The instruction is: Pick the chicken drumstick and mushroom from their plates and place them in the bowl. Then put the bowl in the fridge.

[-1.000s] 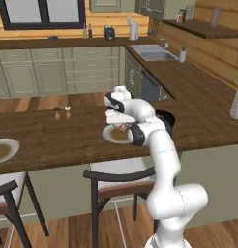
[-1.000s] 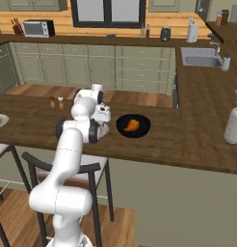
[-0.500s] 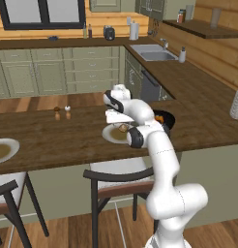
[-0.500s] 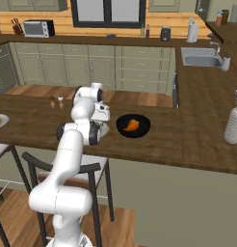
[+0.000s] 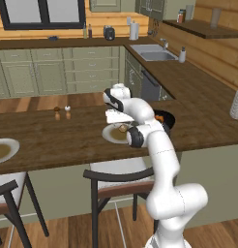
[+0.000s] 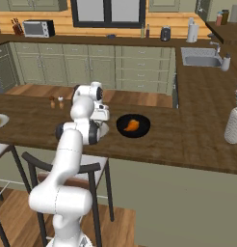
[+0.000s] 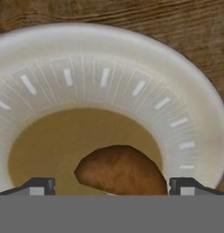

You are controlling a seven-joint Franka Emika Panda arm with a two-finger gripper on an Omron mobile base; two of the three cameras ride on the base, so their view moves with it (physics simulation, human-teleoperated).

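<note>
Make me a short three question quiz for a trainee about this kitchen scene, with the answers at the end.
1. True or false: the chicken drumstick already lies in the black bowl.
2. What sits between the open gripper's fingertips in the hand view?
A. a salt shaker
B. the mushroom
C. a spoon
3. Fill the gap: the mushroom rests on the beige centre of a white ____.

Key
1. True: the orange drumstick shows inside the bowl in the right base view.
2. B: the brown lump lies between the two dark tips, with a gap at each side.
3. plate
</note>
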